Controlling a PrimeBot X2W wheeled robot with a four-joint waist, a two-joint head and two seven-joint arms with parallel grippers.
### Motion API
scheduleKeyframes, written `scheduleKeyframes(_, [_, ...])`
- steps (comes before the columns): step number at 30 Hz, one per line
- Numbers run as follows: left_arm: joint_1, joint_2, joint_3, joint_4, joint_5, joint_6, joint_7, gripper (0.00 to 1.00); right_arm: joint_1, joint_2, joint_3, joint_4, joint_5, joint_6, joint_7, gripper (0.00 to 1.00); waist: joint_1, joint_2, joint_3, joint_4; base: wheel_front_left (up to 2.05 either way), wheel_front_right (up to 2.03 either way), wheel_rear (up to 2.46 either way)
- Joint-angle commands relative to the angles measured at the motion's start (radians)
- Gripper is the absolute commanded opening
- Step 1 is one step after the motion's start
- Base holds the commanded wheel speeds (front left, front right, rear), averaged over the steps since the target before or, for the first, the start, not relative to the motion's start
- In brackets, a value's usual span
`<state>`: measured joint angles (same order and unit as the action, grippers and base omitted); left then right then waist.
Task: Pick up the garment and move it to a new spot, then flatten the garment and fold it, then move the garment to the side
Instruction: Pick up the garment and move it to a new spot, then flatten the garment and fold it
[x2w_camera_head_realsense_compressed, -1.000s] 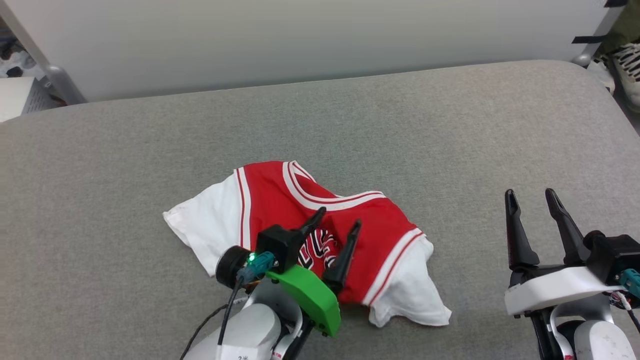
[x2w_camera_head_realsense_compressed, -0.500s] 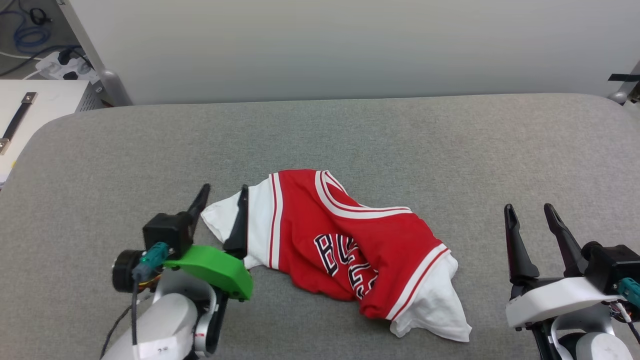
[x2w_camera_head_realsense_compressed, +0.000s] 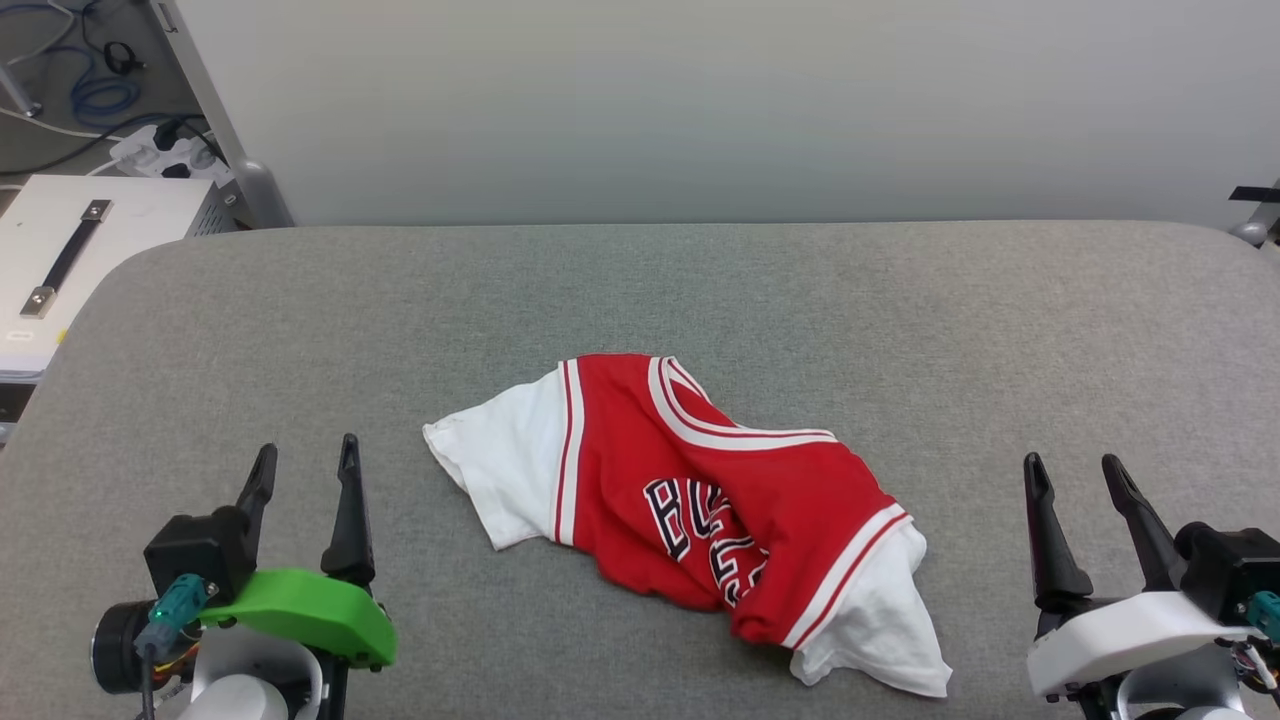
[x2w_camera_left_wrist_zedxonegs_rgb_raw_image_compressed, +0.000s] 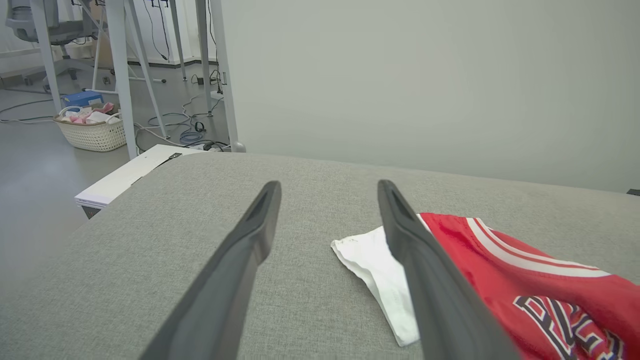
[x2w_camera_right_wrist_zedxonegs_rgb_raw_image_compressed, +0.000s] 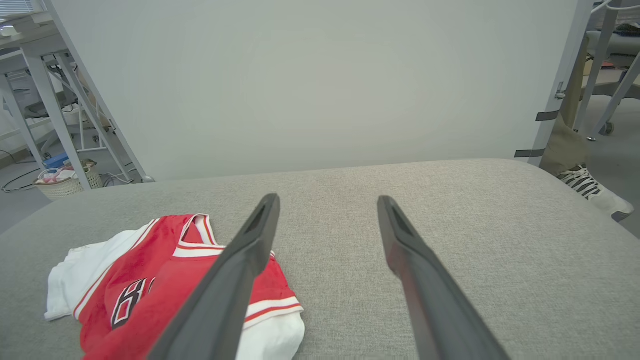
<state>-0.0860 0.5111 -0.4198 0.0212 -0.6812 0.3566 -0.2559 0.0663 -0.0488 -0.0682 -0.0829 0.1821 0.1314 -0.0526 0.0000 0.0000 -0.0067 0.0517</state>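
Note:
The garment, a red jersey with white sleeves and black lettering, lies crumpled in a loose heap on the middle of the grey padded table. My left gripper stands open at the lower left, well clear of the white sleeve, with nothing between its fingers. My right gripper stands open at the lower right, apart from the garment. In the left wrist view the garment lies to the right of the left gripper. In the right wrist view the garment lies at the lower left of the right gripper.
A white case with a black handle stands beyond the table's left edge, with cables on the floor behind it. A pale wall panel rises behind the table. A person's striped shoe shows off the right edge. A wicker basket sits on the floor.
My left gripper has drawn back from above the garment's chest to the lower left, empty. The head camera has shifted, so the whole scene sits lower and further right. The right gripper stays put.

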Motion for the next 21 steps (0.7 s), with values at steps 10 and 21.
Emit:
scheduleKeyframes(10, [0.028,0.02,-0.045,-0.029,0.023,-0.007,0.027,1.0,0.05,-0.001,-0.015,-0.026,0.011,-0.001,0.02,1.0,0.0,0.0,-0.008,-0.004,0.0,0.0,0.0])
scheduleKeyframes(21, [0.009,0.025,-0.048,-0.031,0.026,-0.009,0.03,1.0,0.043,-0.001,-0.041,-0.028,0.019,-0.001,0.055,1.0,0.0,0.0,0.005,-0.005,0.0,0.0,0.0])
